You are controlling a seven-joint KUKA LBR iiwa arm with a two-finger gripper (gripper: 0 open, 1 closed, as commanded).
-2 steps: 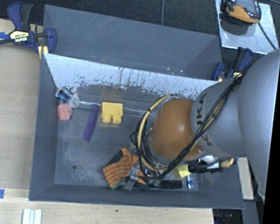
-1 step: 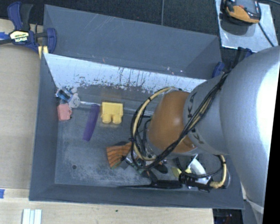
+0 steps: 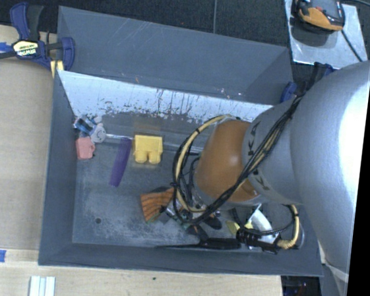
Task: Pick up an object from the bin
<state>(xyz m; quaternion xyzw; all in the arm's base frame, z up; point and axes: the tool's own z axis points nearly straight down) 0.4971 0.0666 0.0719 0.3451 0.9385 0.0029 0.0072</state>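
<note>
You are watching a pick not yet finished: the tool (image 3: 187,212) is sitting low at lower centre, just beside an orange-brown ridged piece (image 3: 154,203). Whether it is gripping, you cannot tell; lifting is remaining.

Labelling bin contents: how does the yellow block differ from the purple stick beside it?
The yellow block is squat, with a notch in its lower edge; the purple stick is long and thin. The block sits square in the view; the stick lies slanted. Both rest on the bin floor.
</note>
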